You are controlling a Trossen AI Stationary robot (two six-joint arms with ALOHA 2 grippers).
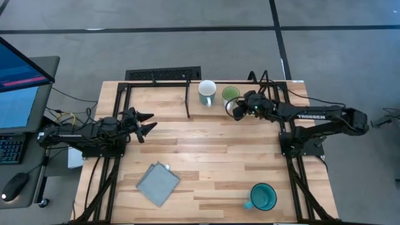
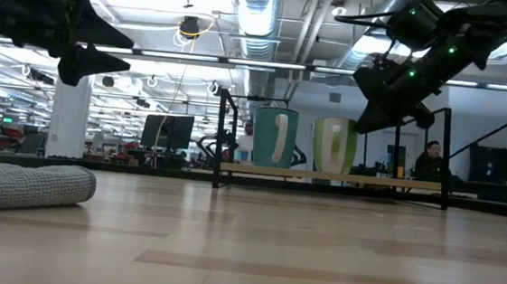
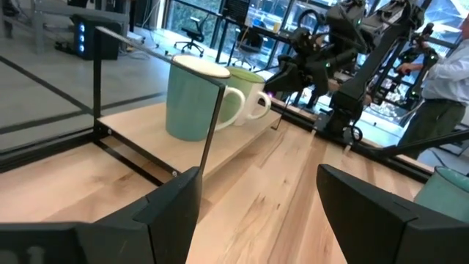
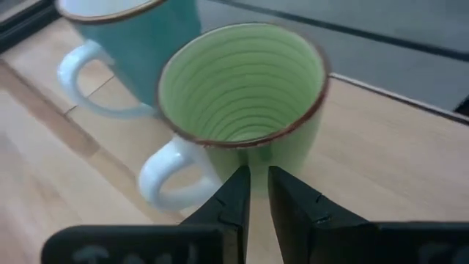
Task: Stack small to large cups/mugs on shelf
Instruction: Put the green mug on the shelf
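Two mugs stand upright on their bases, side by side, on the low light-wood shelf at the table's far edge. One is pale teal outside and white inside. The other is light green, with its white handle toward the near side. A larger teal mug stands on the table near the right front. My right gripper hovers just near-right of the green mug at rim height, shut to a thin slit and empty. My left gripper is open and empty over the table's left.
A folded grey cloth lies on the table at the near left. The shelf's thin black legs stand left of the mugs. A person stands in the room beyond the table's right side.
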